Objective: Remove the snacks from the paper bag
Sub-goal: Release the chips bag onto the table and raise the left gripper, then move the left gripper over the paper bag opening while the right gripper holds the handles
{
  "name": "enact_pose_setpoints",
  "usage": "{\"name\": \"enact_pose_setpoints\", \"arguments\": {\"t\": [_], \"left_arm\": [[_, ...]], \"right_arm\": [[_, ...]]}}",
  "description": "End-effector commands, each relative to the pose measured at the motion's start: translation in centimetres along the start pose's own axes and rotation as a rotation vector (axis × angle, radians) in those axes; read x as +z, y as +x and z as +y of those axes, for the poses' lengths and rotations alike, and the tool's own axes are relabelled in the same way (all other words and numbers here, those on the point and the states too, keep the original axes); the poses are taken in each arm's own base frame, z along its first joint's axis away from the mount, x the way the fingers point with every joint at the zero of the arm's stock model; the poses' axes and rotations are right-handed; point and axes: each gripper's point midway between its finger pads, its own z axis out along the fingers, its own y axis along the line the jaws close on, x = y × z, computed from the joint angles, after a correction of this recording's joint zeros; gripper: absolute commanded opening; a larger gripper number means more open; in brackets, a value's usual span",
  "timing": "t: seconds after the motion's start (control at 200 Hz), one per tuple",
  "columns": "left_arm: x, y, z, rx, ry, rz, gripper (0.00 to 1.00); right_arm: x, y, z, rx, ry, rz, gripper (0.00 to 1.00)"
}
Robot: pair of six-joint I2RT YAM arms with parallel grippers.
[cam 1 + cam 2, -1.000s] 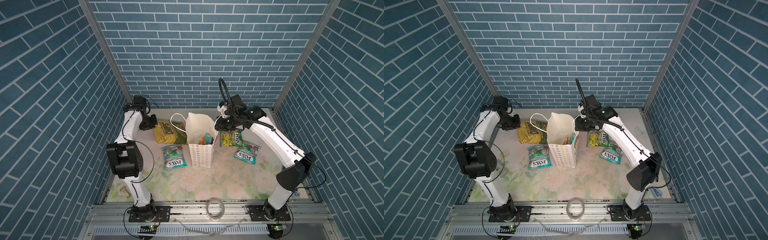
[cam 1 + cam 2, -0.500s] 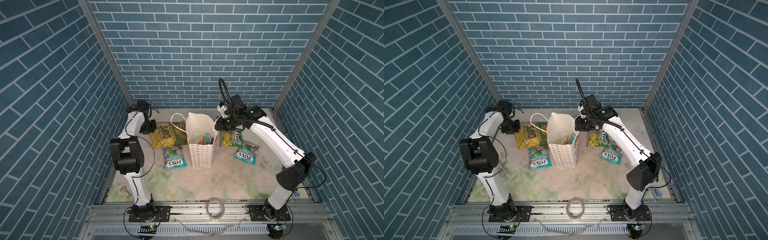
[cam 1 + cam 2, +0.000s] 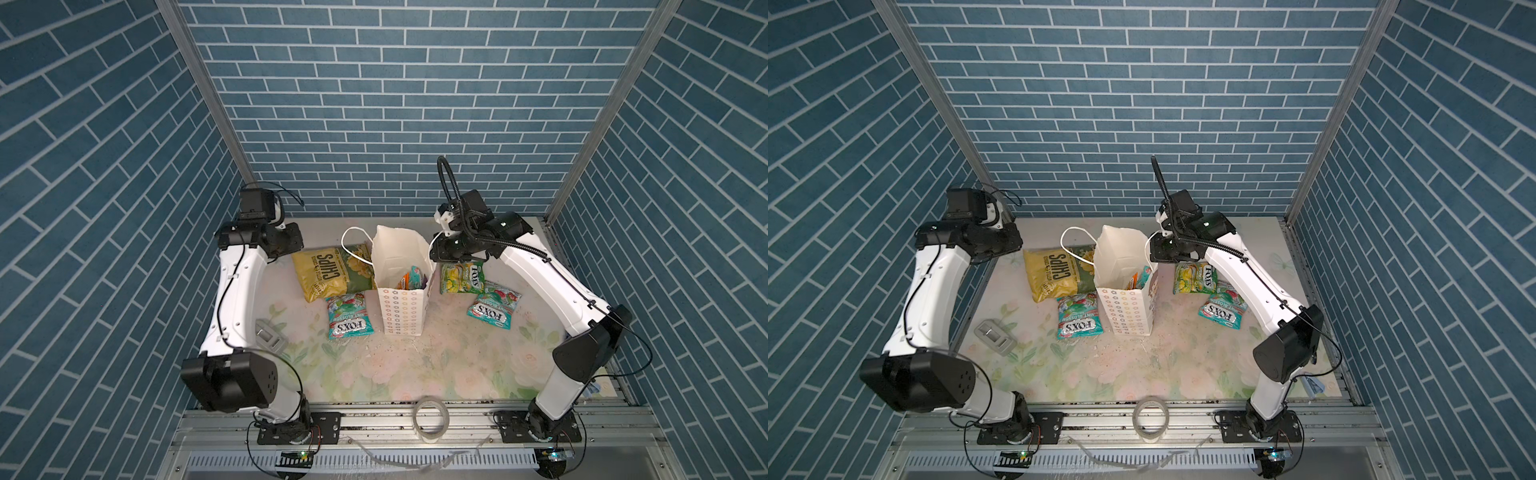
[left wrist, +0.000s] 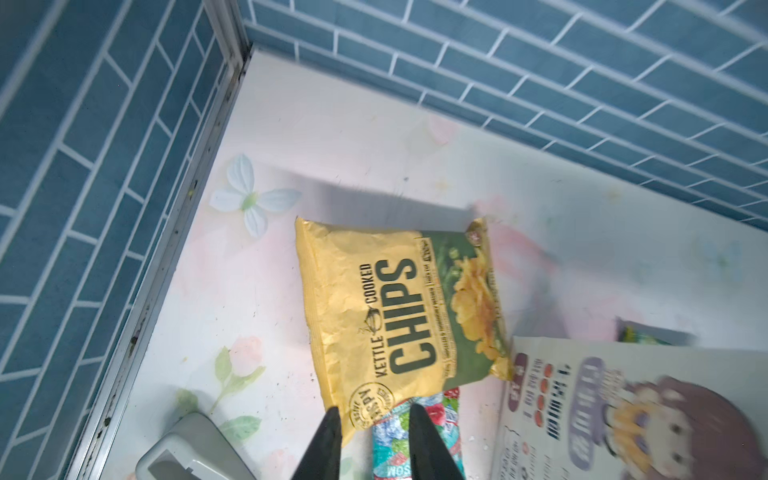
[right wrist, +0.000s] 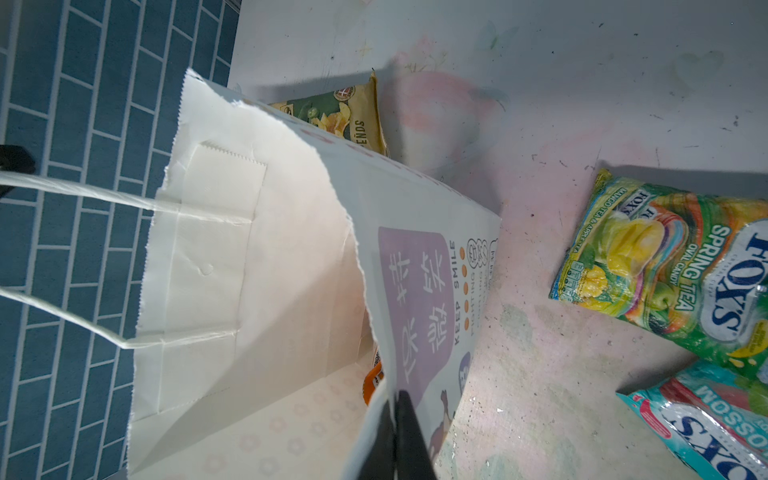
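Note:
The white paper bag [image 3: 401,307] [image 3: 1127,307] stands upright mid-table, its mouth open. My right gripper [image 3: 434,251] [image 5: 392,399] is shut on the top edge of the bag's right side wall. Inside the bag, orange and teal snacks [image 3: 411,278] show; the orange packet [image 5: 372,380] peeks past the wall. The yellow chips bag [image 3: 328,272] [image 4: 395,307] lies flat left of the bag, with a teal packet [image 3: 348,316] in front of it. A yellow-green packet [image 3: 462,277] [image 5: 665,270] and another teal packet [image 3: 492,309] lie on the right. My left gripper [image 3: 291,249] [image 4: 374,415] hangs open and empty above the chips bag's corner.
A grey stapler-like object [image 3: 270,334] [image 4: 187,449] lies near the left arm. A clear tape roll [image 3: 431,419] sits on the front rail. Blue brick walls close in the left, back and right sides. The bag's string handle [image 3: 353,245] loops over the chips bag.
My left gripper has opened, let go of the chips bag and drawn back toward the back-left corner. The chips bag now lies flat. The right arm has not moved.

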Motion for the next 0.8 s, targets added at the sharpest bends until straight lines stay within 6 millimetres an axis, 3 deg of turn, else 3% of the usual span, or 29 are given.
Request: {"name": "enact_pose_setpoints", "arguments": {"t": [0.0, 0.175, 0.355, 0.475, 0.595, 0.795], "left_arm": [[-3.1, 1.5, -4.4, 0.088, 0.135, -0.015, 0.3], [-7.8, 3.8, -9.7, 0.197, 0.259, -0.031, 0.31], [-9.1, 6.6, -14.1, 0.307, 0.324, 0.012, 0.31], [-9.7, 7.2, -16.3, 0.343, 0.353, 0.002, 0.31], [-9.9, 7.4, -18.1, 0.376, 0.366, -0.008, 0.31], [-6.5, 8.4, -18.5, 0.362, 0.283, 0.113, 0.31]], "right_arm": [[-1.2, -0.7, 0.4, -0.026, -0.013, -0.044, 0.08], [-2.2, -1.5, 0.1, -0.03, 0.0, -0.09, 0.25], [-4.0, -2.4, -0.7, -0.037, 0.037, -0.161, 0.33], [-5.0, -2.4, -1.4, -0.032, 0.051, -0.185, 0.36], [-5.4, -1.6, -2.2, -0.031, 0.066, -0.159, 0.36], [-5.7, 0.4, -2.2, -0.053, 0.027, -0.088, 0.36]]}}
